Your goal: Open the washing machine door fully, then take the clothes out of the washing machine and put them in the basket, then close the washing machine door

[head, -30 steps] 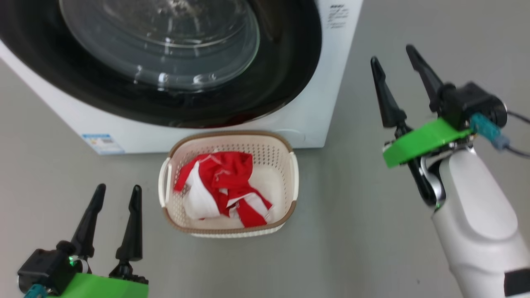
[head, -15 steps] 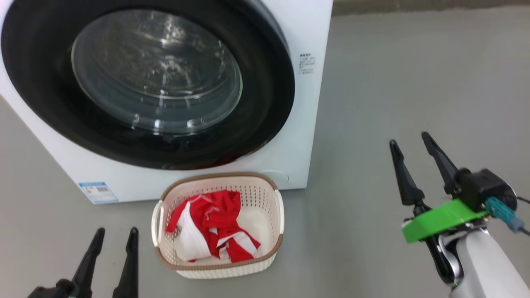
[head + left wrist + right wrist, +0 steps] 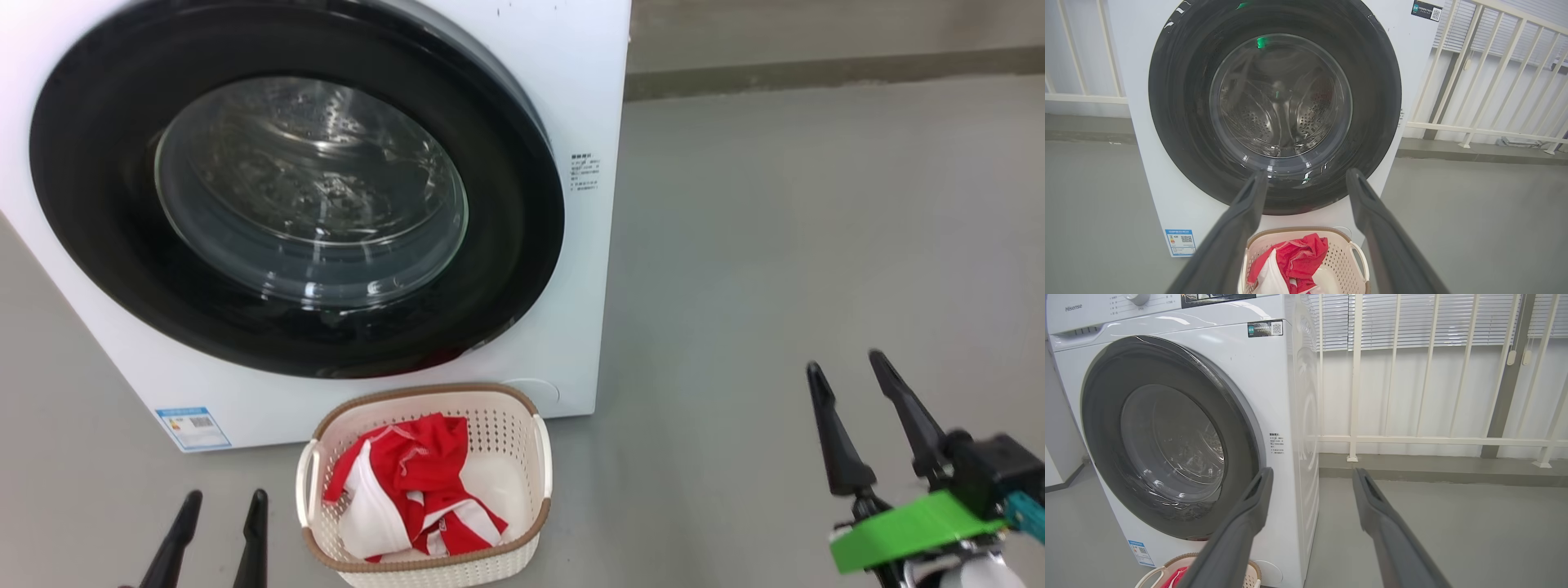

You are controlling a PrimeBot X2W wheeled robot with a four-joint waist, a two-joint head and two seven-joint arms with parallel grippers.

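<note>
The white washing machine (image 3: 592, 98) (image 3: 1261, 388) stands ahead with its black-rimmed round door (image 3: 302, 196) (image 3: 1274, 102) (image 3: 1167, 441) shut flat against the front. Through the glass the steel drum looks bare. The red and white clothes (image 3: 412, 490) (image 3: 1294, 261) lie in the cream basket (image 3: 539, 457) (image 3: 1357, 255) (image 3: 1151, 575) on the floor right before the machine. My left gripper (image 3: 220, 498) (image 3: 1306, 175) is open, low at the basket's left. My right gripper (image 3: 845, 367) (image 3: 1310, 473) is open over bare floor, well right of the basket, holding nothing.
Grey floor (image 3: 816, 245) spreads to the right of the machine. A white railing (image 3: 1412, 439) with blinds behind it runs along the back wall. A raised kerb (image 3: 816, 73) marks the floor's far edge.
The head camera has tilted up, so machine and basket sit lower in the picture. My right gripper has moved to the right. Both grippers stay open.
</note>
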